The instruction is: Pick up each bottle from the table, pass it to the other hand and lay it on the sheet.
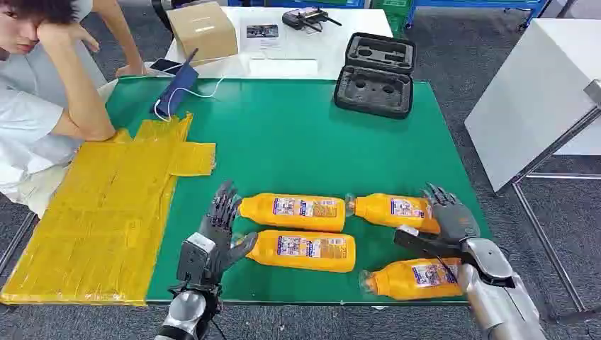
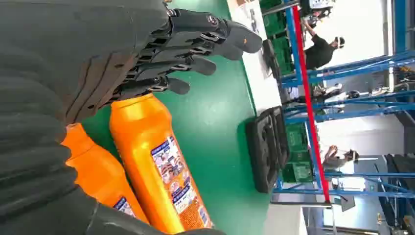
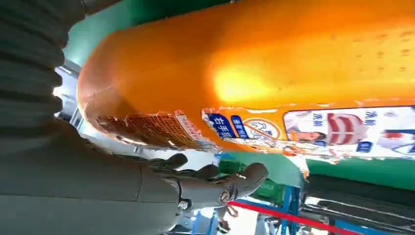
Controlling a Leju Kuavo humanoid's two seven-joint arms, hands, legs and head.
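Centrally, 4 bottles (image 1: 305, 230) flat on table (image 1: 283, 134).

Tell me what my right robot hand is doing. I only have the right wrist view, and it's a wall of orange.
Observer: The right robot hand is open and holds nothing, by the base of the far right bottle.
Operator: Count the bottles.
Observer: Four, all lying on the green mat; none on the yellow sheet.
Operator: Check the sheet.
Observer: A person's elbow is propped at its far end.
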